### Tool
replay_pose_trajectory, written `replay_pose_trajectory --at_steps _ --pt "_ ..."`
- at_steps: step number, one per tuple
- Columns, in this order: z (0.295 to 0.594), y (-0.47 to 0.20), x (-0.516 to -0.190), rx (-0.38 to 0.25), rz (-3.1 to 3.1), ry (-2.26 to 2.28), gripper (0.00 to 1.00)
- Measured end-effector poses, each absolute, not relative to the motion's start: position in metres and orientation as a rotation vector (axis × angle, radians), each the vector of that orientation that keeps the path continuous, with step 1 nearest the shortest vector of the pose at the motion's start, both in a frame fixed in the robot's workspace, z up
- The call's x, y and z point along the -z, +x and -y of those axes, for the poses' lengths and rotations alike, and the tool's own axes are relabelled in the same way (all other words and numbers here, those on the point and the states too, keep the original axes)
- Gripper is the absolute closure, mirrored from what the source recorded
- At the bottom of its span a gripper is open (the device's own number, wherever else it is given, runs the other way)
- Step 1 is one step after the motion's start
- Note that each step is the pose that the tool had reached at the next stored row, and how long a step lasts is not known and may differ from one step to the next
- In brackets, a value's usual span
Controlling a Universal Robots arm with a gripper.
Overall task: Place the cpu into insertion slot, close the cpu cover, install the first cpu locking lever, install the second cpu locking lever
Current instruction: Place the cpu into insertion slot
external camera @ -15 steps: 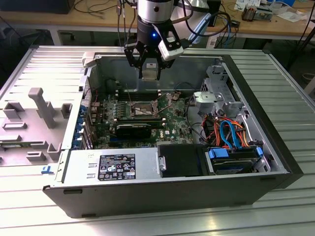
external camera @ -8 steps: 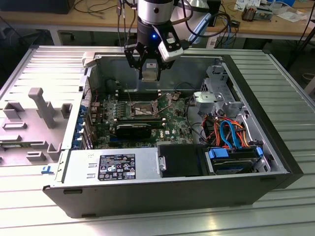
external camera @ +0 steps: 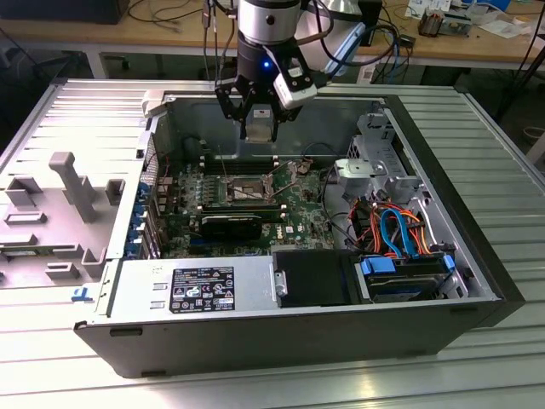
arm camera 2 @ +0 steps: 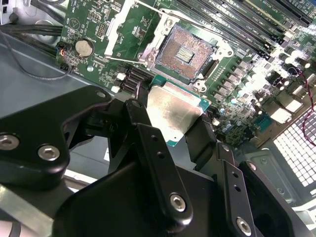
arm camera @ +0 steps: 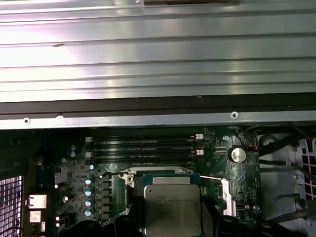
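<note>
Second wrist view showed the gripper [arm camera 2: 172,123] closed on the cpu [arm camera 2: 173,106], which sat flat between its two fingers [arm camera 2: 200,138], in the air above the board [arm camera 2: 94,15] and apart from the open slot [arm camera 2: 185,53].

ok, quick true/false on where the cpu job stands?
1. The hand grips the cpu. True.
2. The cpu sits in the slot. False: the slot is bare with its contacts showing, and the cpu is held off it.
3. A coin cell sits on the board. True.
4. The cables by the drives are all black. False: orange and blue ones show.
</note>
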State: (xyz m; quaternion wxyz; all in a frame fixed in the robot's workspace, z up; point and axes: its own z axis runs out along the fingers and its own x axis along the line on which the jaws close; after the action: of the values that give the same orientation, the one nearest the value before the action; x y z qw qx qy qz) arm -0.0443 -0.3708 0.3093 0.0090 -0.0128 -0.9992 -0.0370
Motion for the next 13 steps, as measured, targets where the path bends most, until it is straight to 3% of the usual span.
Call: replay_pose_trajectory --at_steps 13 --pt "0.3717 -0.0447 -0.3025 0.098 3.122 -0.04 0.45"
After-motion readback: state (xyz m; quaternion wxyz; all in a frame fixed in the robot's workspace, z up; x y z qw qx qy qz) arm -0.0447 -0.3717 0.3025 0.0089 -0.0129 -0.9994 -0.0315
